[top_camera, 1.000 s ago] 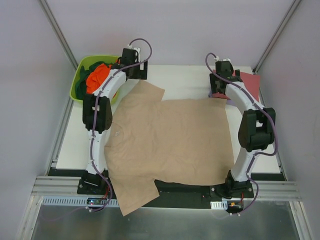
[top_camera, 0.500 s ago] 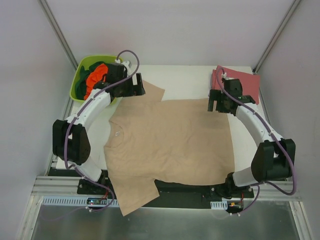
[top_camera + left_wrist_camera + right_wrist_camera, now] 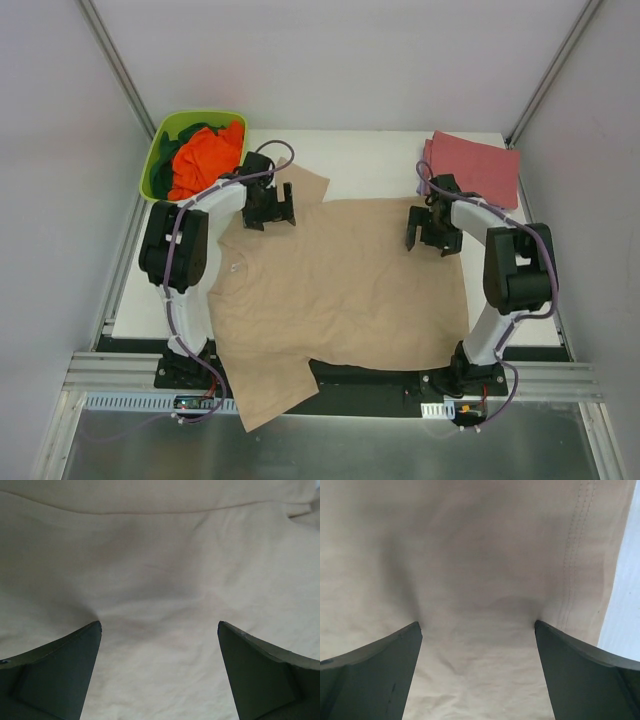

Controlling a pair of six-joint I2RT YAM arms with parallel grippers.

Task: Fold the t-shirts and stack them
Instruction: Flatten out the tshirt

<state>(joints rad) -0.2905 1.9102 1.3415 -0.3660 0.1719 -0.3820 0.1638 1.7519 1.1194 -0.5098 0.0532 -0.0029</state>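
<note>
At frame centre, spread t-shirt point(image 3: 340, 285) on the surface point(image 3: 370, 165); upper left, tub point(image 3: 152, 172) holding heaped t-shirts point(image 3: 205, 160); upper right, folded t-shirt point(image 3: 478, 168).

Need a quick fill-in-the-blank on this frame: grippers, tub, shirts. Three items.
1. The left gripper and right gripper are both ___, down on the tan shirt.
2. In the tub, the top shirt is ___.
3. The red shirt lies folded at the table's far ___ corner.
Missing words: open; orange; right.
</note>
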